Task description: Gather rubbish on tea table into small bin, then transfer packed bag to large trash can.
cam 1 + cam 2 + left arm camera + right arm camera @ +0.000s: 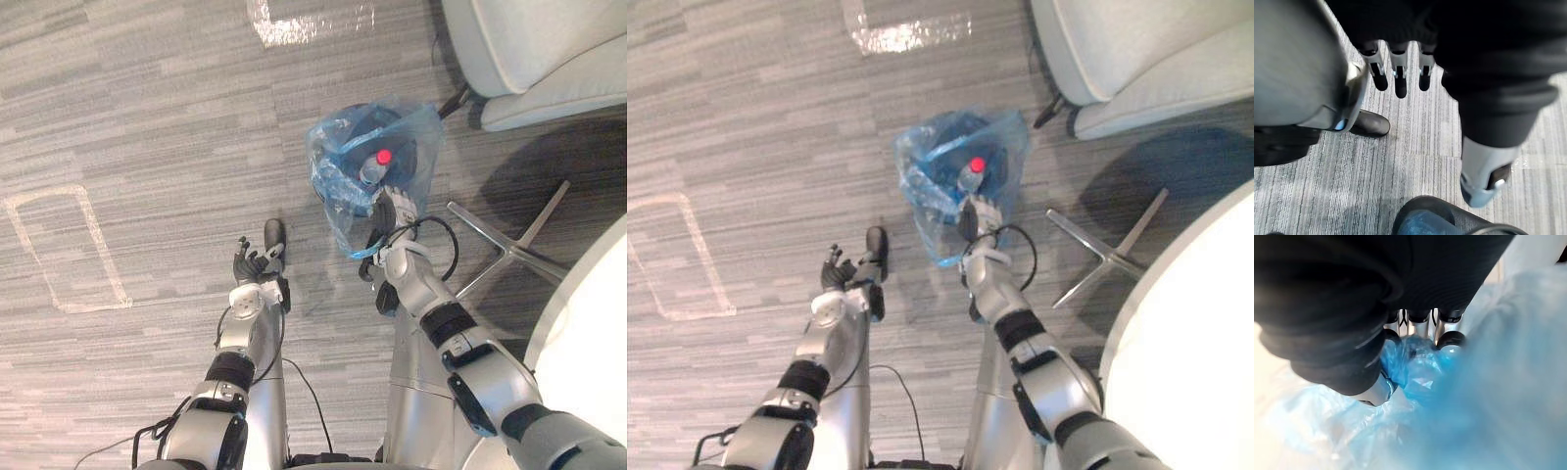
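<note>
Between the right hand's (pixel 395 212) fingers (pixel 1419 328) blue film is bunched and clenched tight. The packed bag (pixel 338 220) (a red-capped bottle (pixel 377 166) shows through) is still in the small bin on the carpet (pixel 147 117). The left hand (pixel 257 264) is idle, fingers relaxed. I judge this the transfer step; next calls for carrying the bag to the large can.
</note>
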